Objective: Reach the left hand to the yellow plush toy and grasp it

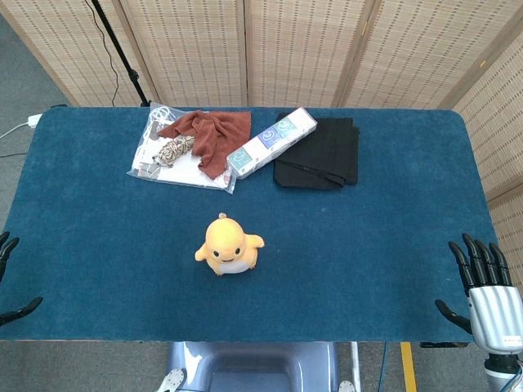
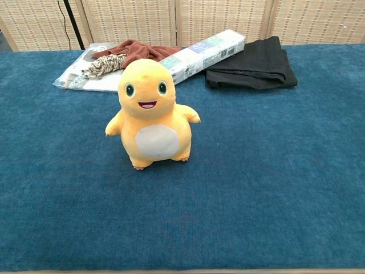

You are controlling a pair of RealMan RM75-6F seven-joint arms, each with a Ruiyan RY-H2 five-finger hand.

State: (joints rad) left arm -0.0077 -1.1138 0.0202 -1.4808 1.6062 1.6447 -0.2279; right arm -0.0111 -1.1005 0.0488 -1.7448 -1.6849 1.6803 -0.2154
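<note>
The yellow plush toy stands upright near the middle of the blue table, facing the front edge; the chest view shows it large, the plush toy with a white belly and open smile. Only dark fingertips of my left hand show at the far left edge of the head view, spread and holding nothing, far from the toy. At the front right corner, my right hand is empty with its fingers spread apart. Neither hand appears in the chest view.
At the back of the table lie a plastic bag with a rust cloth on it, a long white box and a folded black cloth. A woven screen stands behind.
</note>
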